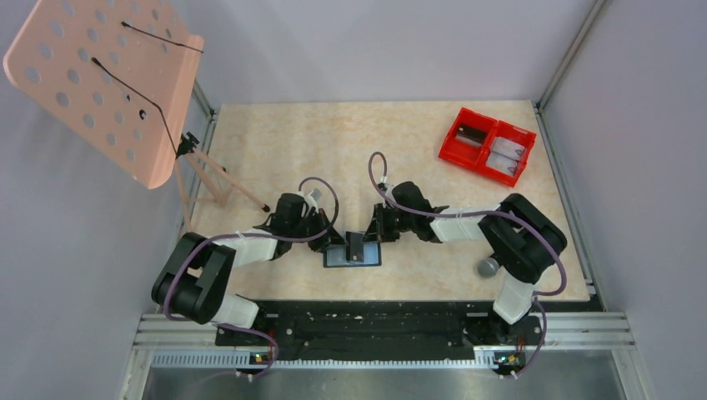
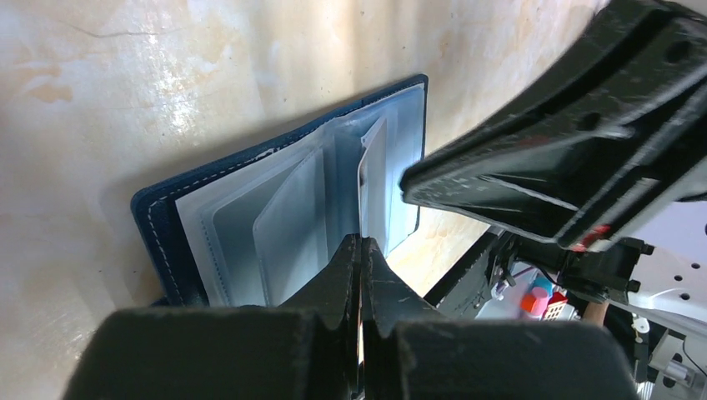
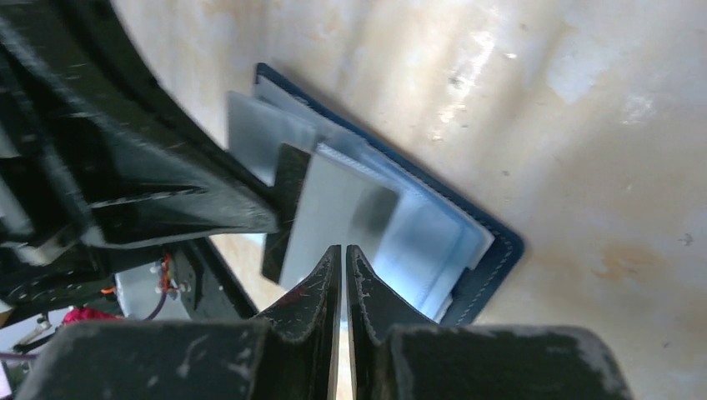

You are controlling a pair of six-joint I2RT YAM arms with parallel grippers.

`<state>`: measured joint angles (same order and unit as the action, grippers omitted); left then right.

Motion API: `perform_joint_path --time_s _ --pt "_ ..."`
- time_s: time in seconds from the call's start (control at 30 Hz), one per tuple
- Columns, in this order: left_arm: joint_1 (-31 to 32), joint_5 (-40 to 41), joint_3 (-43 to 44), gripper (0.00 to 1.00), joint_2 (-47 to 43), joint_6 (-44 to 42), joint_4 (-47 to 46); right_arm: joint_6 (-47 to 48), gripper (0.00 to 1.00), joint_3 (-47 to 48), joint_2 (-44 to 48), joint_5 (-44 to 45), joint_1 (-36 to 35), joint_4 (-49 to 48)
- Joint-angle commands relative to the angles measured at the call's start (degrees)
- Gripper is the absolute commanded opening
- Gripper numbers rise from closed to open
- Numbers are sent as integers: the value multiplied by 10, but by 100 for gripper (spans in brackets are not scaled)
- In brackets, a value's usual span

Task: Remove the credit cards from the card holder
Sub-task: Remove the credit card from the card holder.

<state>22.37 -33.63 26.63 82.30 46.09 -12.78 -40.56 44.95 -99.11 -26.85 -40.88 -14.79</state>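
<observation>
The navy card holder lies open on the table between my two grippers, its pale blue-grey pockets facing up; it also shows in the left wrist view and the right wrist view. My left gripper is shut on a thin card that stands edge-on out of the middle pockets. In the top view this card looks dark and upright. My right gripper is shut, its tips at the face of a pale grey card beside a dark one. I cannot tell if it pinches it.
A red two-compartment bin sits at the far right with flat cards inside. A grey ball lies by the right arm's base. A pink perforated stand on a tripod is at the far left. The table's front rail is in front of the card holder.
</observation>
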Motion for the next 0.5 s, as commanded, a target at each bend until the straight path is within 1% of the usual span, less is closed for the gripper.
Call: perform_joint_path --time_s 0.0,0.07,0.27,0.47 --pt "-3 16 31 0 2 -22 34 13 5 35 -39 15 -3 17" --pt "-3 25 40 0 2 -30 57 15 4 38 -50 21 -4 30" --pt "-10 60 56 0 -18 -44 119 31 3 33 -57 78 -3 85" --pt "-31 77 70 0 -39 -59 179 32 2 13 -53 81 7 80"
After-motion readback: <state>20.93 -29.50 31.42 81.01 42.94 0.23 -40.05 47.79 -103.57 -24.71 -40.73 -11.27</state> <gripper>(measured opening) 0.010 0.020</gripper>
